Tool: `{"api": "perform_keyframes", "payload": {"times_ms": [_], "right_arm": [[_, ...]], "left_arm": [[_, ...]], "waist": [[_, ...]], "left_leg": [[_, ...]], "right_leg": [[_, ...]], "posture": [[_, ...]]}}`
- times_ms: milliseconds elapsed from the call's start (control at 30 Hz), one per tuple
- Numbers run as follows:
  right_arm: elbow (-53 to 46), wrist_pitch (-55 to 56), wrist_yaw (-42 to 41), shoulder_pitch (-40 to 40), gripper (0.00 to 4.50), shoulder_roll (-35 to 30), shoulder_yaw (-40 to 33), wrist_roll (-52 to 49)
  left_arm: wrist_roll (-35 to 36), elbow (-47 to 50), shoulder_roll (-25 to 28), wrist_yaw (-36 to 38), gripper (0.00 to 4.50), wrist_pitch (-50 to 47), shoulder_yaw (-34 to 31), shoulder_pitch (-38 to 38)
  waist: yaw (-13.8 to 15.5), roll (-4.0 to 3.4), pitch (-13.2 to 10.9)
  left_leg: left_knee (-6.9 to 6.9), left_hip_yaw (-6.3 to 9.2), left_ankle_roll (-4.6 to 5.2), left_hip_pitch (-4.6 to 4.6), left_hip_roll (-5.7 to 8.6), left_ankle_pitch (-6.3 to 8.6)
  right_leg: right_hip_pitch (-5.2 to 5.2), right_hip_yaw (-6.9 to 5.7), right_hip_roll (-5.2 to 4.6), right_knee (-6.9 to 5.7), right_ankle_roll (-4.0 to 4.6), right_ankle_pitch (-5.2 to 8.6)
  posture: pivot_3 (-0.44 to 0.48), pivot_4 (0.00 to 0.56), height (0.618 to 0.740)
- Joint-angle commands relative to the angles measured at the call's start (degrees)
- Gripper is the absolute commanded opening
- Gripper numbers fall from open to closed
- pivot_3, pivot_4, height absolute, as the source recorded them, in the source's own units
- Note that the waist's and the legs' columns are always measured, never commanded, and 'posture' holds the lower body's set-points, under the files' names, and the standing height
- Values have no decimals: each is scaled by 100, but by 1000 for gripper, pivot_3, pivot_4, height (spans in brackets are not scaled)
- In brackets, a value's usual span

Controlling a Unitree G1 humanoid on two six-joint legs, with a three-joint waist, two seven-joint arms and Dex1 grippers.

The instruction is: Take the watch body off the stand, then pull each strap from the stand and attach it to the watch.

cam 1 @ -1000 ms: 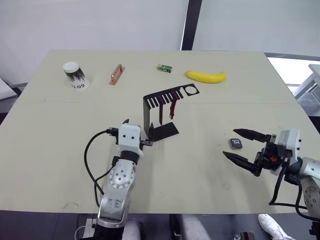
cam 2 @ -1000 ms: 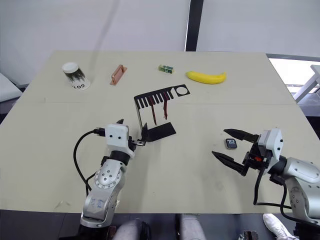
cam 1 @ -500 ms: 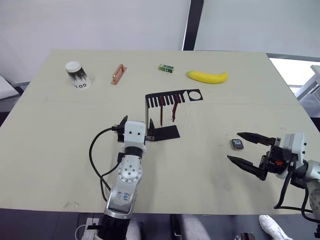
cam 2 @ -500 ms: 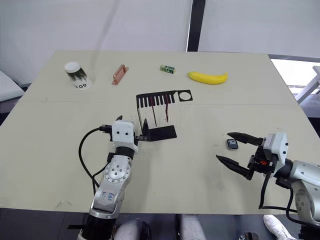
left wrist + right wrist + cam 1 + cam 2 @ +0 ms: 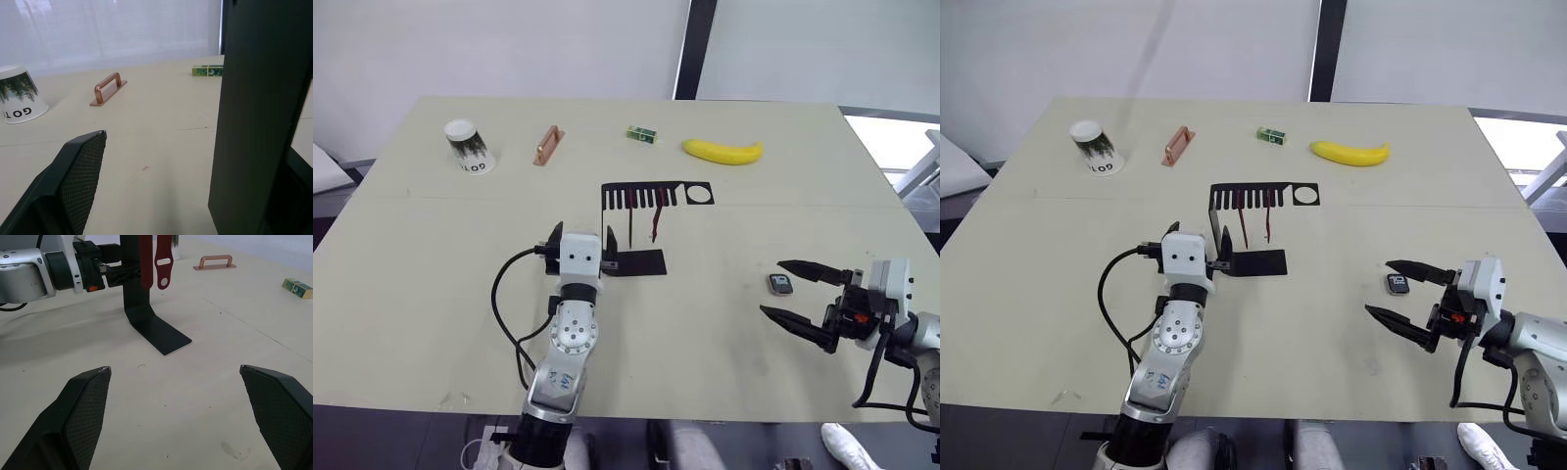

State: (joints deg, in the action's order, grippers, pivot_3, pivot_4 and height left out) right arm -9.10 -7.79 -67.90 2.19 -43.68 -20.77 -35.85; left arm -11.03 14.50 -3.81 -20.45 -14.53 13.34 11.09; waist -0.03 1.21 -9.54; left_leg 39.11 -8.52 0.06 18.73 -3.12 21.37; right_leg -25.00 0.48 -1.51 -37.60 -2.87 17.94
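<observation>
The black stand [image 5: 634, 262] is upright mid-table, its slotted top running straight across. Two dark red straps [image 5: 655, 217] hang from the slots and show close up in the right wrist view [image 5: 163, 260]. The watch body [image 5: 780, 284] lies flat on the table at the right. My right gripper [image 5: 771, 287] is open, with its wide-spread fingers [image 5: 88, 411] on either side of the watch body as seen from the head. My left gripper [image 5: 587, 247] is open at the stand's upright plate [image 5: 259, 117], which rises close beside one finger.
Along the far side of the table are an upturned paper cup [image 5: 468, 147], a copper handle-shaped piece [image 5: 545, 145], a small green box [image 5: 640, 134] and a banana [image 5: 722, 151]. The table's front edge [image 5: 705, 403] runs just behind both arms.
The stand has turned from slanted to square across. My left gripper shifted only slightly beside the upright. The right gripper has barely moved.
</observation>
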Motion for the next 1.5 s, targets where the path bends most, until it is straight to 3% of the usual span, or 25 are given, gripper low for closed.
{"api": "perform_keyframes", "payload": {"times_ms": [33, 267, 733, 933, 1200, 1500], "right_arm": [[-280, -27, 15, 28, 4500, -10, -89, -124], [-438, -72, 116, 108, 4500, 50, -103, -126], [-1051, -371, 720, 98, 4500, 344, 117, -124], [-2021, -1156, 2438, -21, 4500, 901, 749, 457], [-3050, -2197, 4297, -516, 4500, 1962, 1869, 740], [-2947, -2593, 5346, -1441, 4500, 2891, 2835, 1438]], "left_arm": [[72, -7, -482, 19, 3623, 168, 174, 55], [129, -84, -430, 60, 64, 230, 242, 101], [179, -126, -343, 88, 64, 289, 94, 142], [393, -451, -398, -30, 64, 566, -227, 121], [134, -906, -416, -162, 64, 947, -60, 419], [19, -1301, -513, -318, 64, 1103, -50, 741]], "waist": [[1, 0, 0], [-1, 1, -1], [-6, 1, -1], [-18, -2, 1], [-15, 0, 2], [-17, 3, 3]], "left_leg": [[0, 0, 0, -2, 0, 0], [-8, 1, 0, -36, -1, 1], [-9, 2, 0, -39, -2, 1], [-9, 2, -2, -40, -4, 1], [-8, 2, -2, -37, -3, 1], [-7, 4, -2, -31, -3, 1]], "right_leg": [[1, 0, 0, 0, 0, 0], [43, -1, 1, 11, 0, 0], [47, -1, 1, 11, 0, 0], [46, -1, 2, 9, 1, 1], [45, -3, 0, 10, 3, 2], [42, -10, -1, 13, 3, 2]], "posture": [[0, 150, 738], [0, 150, 738], [0, 150, 738], [0, 150, 738], [0, 150, 738], [0, 150, 738]]}}
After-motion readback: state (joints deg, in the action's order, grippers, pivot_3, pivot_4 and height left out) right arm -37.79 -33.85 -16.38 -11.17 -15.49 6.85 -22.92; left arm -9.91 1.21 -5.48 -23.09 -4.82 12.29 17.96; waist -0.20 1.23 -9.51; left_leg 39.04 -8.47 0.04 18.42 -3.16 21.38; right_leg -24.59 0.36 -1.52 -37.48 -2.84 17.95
